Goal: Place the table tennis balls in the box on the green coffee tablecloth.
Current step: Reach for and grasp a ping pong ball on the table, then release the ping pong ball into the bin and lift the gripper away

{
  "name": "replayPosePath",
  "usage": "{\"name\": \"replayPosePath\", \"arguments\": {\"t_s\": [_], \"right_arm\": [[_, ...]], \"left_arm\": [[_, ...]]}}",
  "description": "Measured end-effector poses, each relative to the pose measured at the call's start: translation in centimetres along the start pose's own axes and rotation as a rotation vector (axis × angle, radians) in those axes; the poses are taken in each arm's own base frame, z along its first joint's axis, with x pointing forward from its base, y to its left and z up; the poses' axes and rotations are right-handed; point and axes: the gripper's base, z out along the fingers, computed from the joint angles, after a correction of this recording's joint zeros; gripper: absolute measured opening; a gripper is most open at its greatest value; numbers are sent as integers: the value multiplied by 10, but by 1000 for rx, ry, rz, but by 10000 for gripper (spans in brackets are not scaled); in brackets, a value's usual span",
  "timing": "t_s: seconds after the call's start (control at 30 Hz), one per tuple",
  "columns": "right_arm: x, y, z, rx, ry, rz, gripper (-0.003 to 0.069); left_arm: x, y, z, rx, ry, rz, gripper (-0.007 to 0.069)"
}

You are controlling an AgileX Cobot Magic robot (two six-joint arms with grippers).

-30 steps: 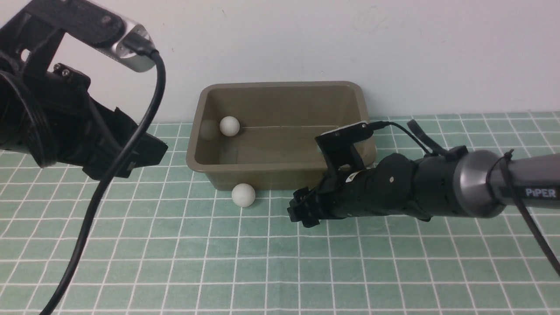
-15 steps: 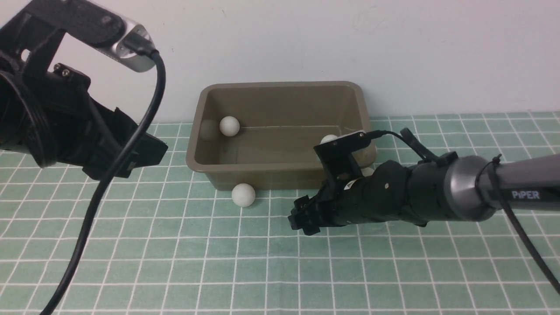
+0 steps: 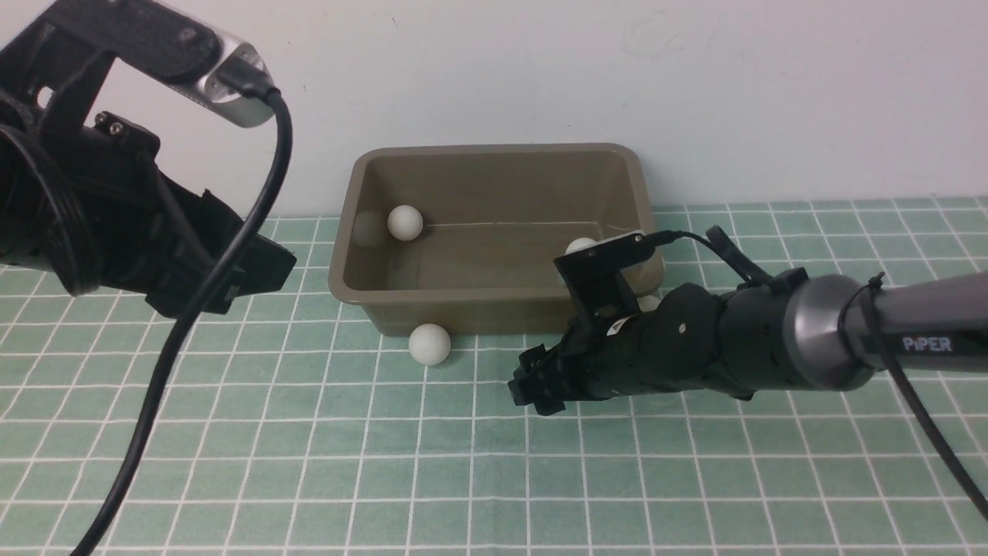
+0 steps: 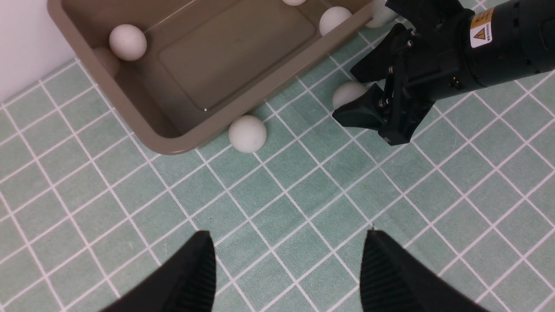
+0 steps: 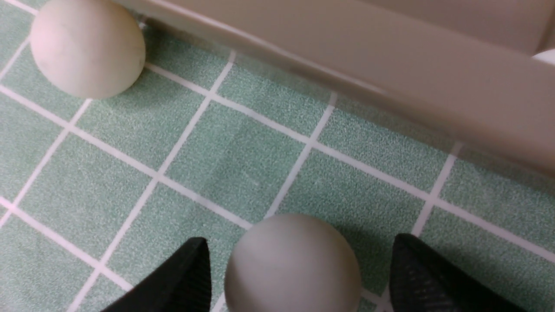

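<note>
The right gripper (image 3: 532, 382) is positioned low over the green coffee tablecloth (image 3: 309, 463), jaws parted either side of 1 table tennis ball (image 5: 293, 268), not yet clamped. The left gripper (image 4: 288, 236) is spread, empty. At least 2 balls (image 3: 404, 222) are contained in the box (image 3: 494, 149); another ball (image 3: 429, 344) is seen just beside its front wall.

Six small matte white balls (image 4: 247, 133) show, with one rectangular olive-brown plastic tub (image 4: 234, 47), one mint-green white-gridded cloth (image 4: 303, 195), and two black hands, left hand (image 4: 288, 236) and right hand (image 4: 346, 99).
</note>
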Motion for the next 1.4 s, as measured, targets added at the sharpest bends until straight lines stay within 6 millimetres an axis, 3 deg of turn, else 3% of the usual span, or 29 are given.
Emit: {"name": "replayPosePath", "arguments": {"t_s": [0.23,0.47,0.83,1.0,1.2,1.3,1.4], "right_arm": [[0,0,0,0,0,-3,453],[0,0,0,-3,5,-3,362],[-3,2,-6,-14,5,-48,361],[-18,8,-34,-52,-9,-135,361],[-40,17,-88,-106,-55,-206,361],[-49,17,-101,-88,-124,-210,361],[-60,10,-101,-61,-171,-192,361]], "left_arm": [[0,0,0,0,0,0,405],[0,0,0,0,0,0,405],[0,0,0,0,0,0,405],[0,0,0,-1,-2,0,405],[0,0,0,-1,-2,0,405],[0,0,0,-1,-2,0,405],[0,0,0,-1,-2,0,405]]}}
